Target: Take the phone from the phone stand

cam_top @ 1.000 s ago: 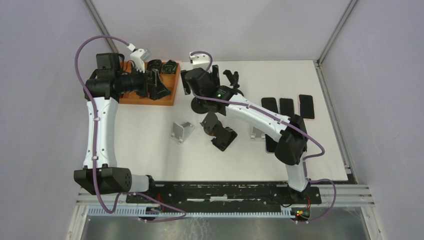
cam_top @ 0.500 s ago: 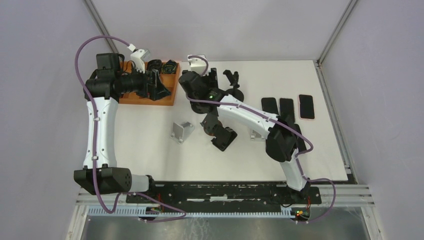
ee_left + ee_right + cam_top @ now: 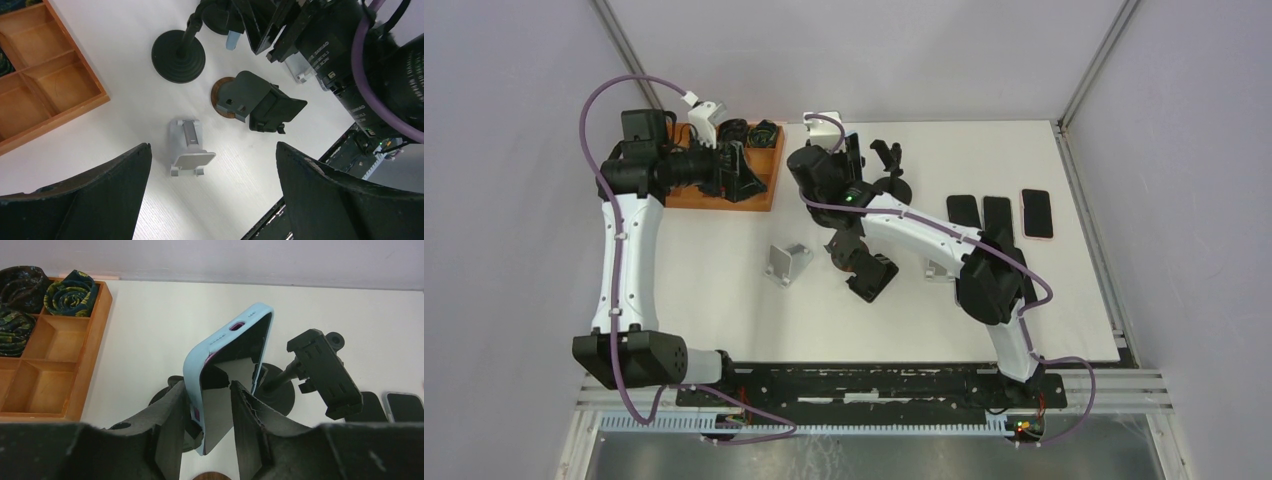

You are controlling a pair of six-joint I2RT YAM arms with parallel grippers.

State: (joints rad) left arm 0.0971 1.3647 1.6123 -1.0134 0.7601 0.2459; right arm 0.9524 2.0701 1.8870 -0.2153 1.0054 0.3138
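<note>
Right wrist view, nearest first: closes on the lower half of the phone (image 3: 222, 337) with the right tool (image 3: 209, 400), fingers (image 3: 170, 410) not yet pressed against both faces. Stands upright at frame centre in a blue case, not yet lifted off the phone stand (image 3: 178, 50). Looks like the grasp step. Calls next for a straight lift out of the cradle before any sideways swing. Farther back, mind the empty clamp mount (image 3: 322, 372) just beside the phone on the right and the wooden tray (image 3: 60, 390) at left. Leaves bare tabletop (image 3: 150, 320) between them, with the wall close behind. Holds the left tool (image 3: 212, 150) wide open over the tabletop, gripping nothing.
</note>
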